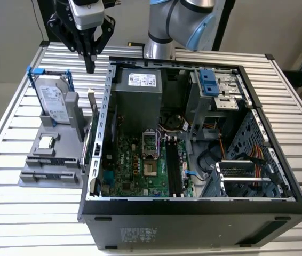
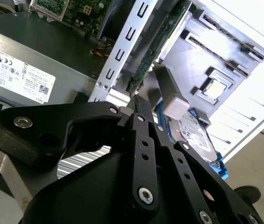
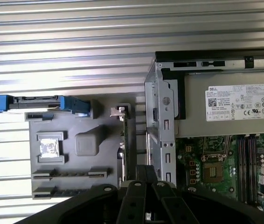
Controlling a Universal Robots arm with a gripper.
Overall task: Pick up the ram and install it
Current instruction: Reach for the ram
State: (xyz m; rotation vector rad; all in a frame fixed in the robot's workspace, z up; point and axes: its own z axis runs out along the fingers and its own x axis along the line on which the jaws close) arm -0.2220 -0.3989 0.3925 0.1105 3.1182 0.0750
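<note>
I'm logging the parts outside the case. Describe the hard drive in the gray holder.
The hard drive is a silver metal box with a pale printed label, framed by a blue plastic bracket. It stands upright, on edge, in a slot of the gray holder, on the exterior view's left of the computer case.

Ribbed matt metal table [image 1: 12, 133], matt grey plastic holder [image 1: 49, 173], matt black claw [image 1: 90, 68]
</note>
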